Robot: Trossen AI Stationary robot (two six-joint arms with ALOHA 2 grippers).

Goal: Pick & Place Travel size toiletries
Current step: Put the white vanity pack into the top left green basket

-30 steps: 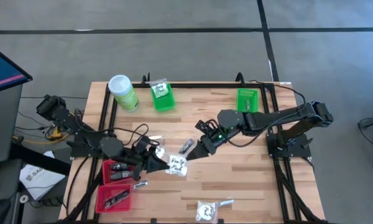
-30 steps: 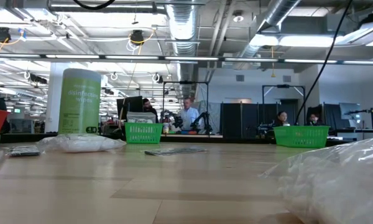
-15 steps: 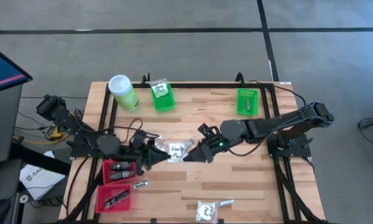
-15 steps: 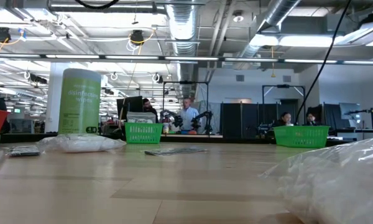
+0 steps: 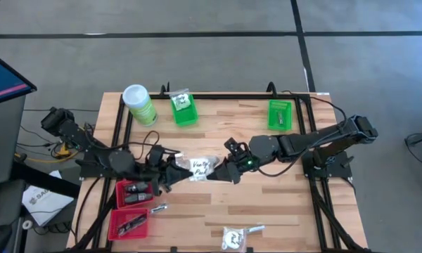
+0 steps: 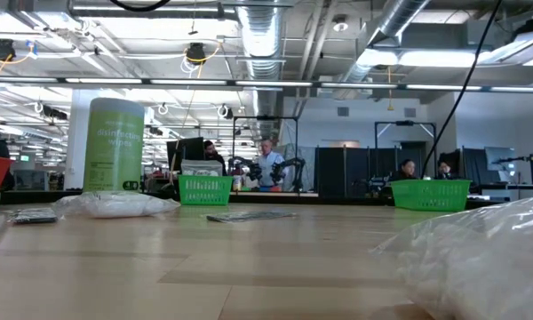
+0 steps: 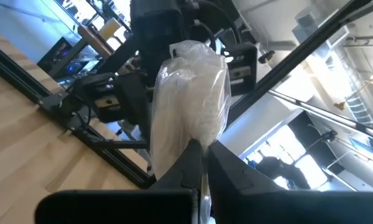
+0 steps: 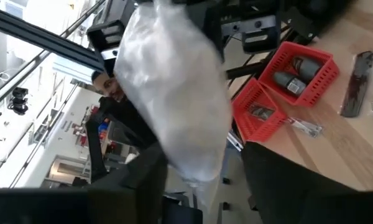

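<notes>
the white packet (image 5: 200, 167) hangs above the middle of the table (image 5: 267, 204), between the two arms, and the handover turns on that. the left gripper (image 5: 181, 171) has its fingers together, clamped on the packet's left end; in its own wrist view the packet (image 7: 193, 102) rises straight out from the pinched fingertips (image 7: 196, 163). the right gripper (image 5: 216, 172) sits at the packet's three o'clock side, just beside it and no farther from it than the left one. its fingers stand apart, one on each side of the packet (image 8: 174, 93) in the right wrist view, and whether they already press on it cannot be told. the packet's long axis seems to run roughly from nine to three o'clock, along the line joining the two grippers, so the right fingers probably need only close where they are before the left lets go.

other toiletries lie on the table: small packets beneath the held one, one packet (image 5: 233, 237) near the table's six o'clock edge, dark pieces in the red baskets (image 5: 130, 207) toward seven o'clock.
</notes>
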